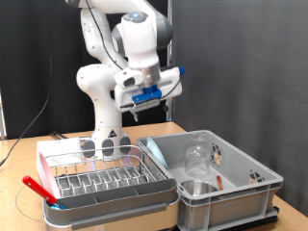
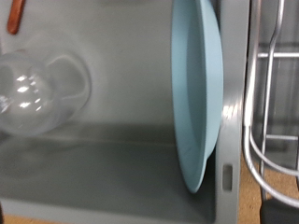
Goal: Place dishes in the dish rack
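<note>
My gripper [image 1: 146, 108] hangs high above the table, over the gap between rack and tub, open and empty; its fingers do not show in the wrist view. The dish rack [image 1: 101, 176], silver wire in a shallow grey tray, stands at the exterior view's left; its wire edge shows in the wrist view [image 2: 276, 121]. In the grey tub lie a clear glass [image 1: 197, 154] [image 2: 33, 89], a metal cup [image 1: 197, 189] and a red-handled utensil [image 1: 219, 179] [image 2: 14, 17]. A light blue plate [image 1: 154, 152] [image 2: 196, 93] stands on edge against the tub's wall nearest the rack.
The deep grey tub [image 1: 245, 197] stands at the exterior view's right, touching the rack's tray. A thin red thing [image 1: 37, 188] lies at the tray's left corner. The robot's white base [image 1: 101, 106] rises behind the rack. The wooden table [image 1: 19, 159] runs out left.
</note>
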Available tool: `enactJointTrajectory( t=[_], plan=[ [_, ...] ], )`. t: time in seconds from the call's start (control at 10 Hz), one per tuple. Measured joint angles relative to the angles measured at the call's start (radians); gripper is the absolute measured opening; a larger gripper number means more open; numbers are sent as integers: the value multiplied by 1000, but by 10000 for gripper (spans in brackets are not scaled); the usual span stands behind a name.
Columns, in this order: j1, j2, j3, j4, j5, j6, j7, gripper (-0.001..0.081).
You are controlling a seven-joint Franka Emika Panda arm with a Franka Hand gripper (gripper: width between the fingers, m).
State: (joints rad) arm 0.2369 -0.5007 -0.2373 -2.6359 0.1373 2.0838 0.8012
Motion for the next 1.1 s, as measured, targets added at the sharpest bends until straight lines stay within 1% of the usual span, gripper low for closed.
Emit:
enactJointTrajectory(
  t=[0.2,0.5,0.8,1.1],
  plan=[
    [0,38,8,-32,-14,71,-7,808],
    [-2,79,13,-61,-51,139,-8,808],
    [-6,122,13,-80,-76,191,-8,808],
    [-4,166,12,-83,-60,239,-9,808]
  ],
)
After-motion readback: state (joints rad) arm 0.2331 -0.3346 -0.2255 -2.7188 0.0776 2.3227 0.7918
